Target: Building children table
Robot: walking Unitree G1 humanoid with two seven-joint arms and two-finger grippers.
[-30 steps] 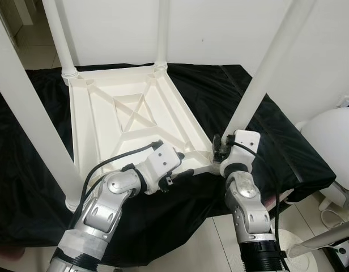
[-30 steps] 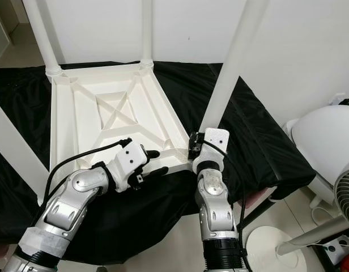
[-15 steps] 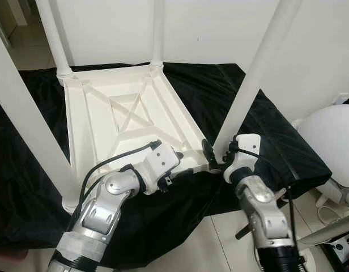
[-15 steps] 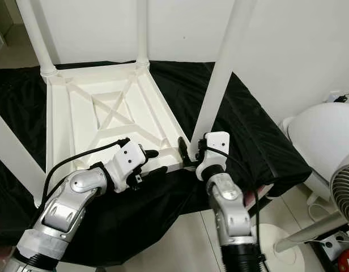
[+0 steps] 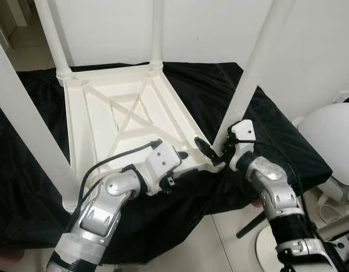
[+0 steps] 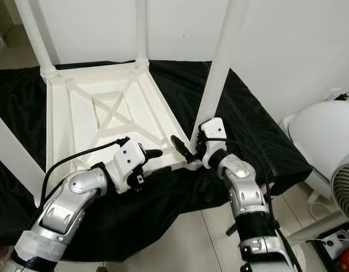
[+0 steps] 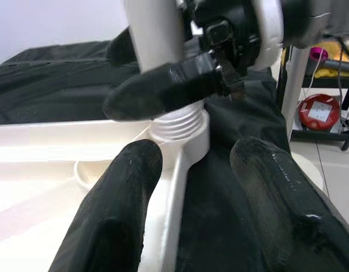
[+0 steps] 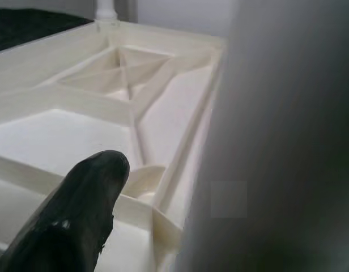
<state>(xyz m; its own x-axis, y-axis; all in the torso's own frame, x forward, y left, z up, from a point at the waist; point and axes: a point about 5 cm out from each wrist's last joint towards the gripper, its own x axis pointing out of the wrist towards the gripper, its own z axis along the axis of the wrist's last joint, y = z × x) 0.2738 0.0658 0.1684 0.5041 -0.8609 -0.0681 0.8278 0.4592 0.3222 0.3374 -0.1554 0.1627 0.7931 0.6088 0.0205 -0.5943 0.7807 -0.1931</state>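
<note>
4 white legs rise from the upturned white table top, which lies underside up on a black cloth with its crossed ribs showing. 1 of them, the near right leg, stands in the corner socket nearest the robot's right arm, and its threaded base shows just above the socket in the left wrist view. The far left leg and the far right leg stand at the back corners, and the near left leg crosses the left side of the head views.

The right gripper is at the foot of the near right leg with its 2 black fingers around it: 1 finger lies across the leg just above the threads, and the other is mostly hidden behind the leg. The leg sits between them, but the gripper is open around it.

The left gripper sits at the near rim of the table top, just beside that same corner. Its 2 fingers are spread apart, 1 on each side of the rim, and they press on nothing that can be seen.

At the right of the head views a white rounded appliance stands on the tiled floor beyond the cloth.
</note>
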